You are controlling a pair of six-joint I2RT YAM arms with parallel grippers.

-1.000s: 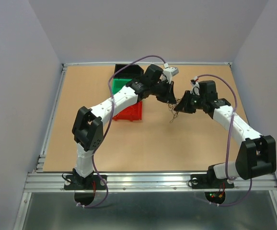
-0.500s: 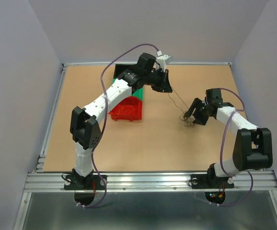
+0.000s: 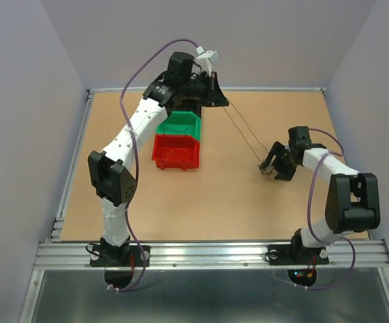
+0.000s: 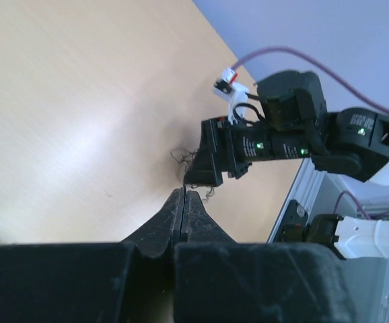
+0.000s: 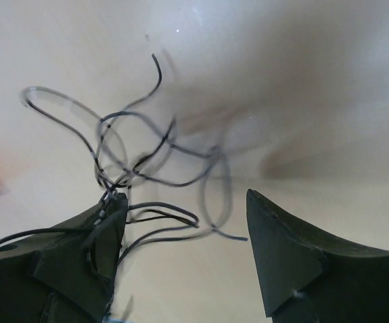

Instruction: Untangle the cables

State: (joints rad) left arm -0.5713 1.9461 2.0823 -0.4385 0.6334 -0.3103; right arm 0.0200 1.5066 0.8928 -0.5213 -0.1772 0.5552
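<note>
The cables are thin dark wires. Two strands (image 3: 243, 133) run taut from my left gripper (image 3: 219, 99) down to a small clump (image 3: 264, 172) on the table. Held high over the bins at the back, the left gripper is shut on those strands; in its wrist view the jaws (image 4: 184, 192) are pressed together. My right gripper (image 3: 269, 168) sits low at the clump, open. In the right wrist view its fingers (image 5: 184, 196) stand wide apart, with loose loops of cable (image 5: 155, 176) lying between them and against the left finger (image 5: 93, 235).
A red bin (image 3: 178, 153), a green bin (image 3: 181, 124) and a black bin (image 3: 189, 108) stand in a row under the left arm. The raised table rail (image 3: 208, 89) runs along the front, with purple walls on three sides.
My left gripper rose and swung back-left, pulling strands out of the clump. My right gripper dropped to the table and opened, and the clump now lies loose between its fingers.
</note>
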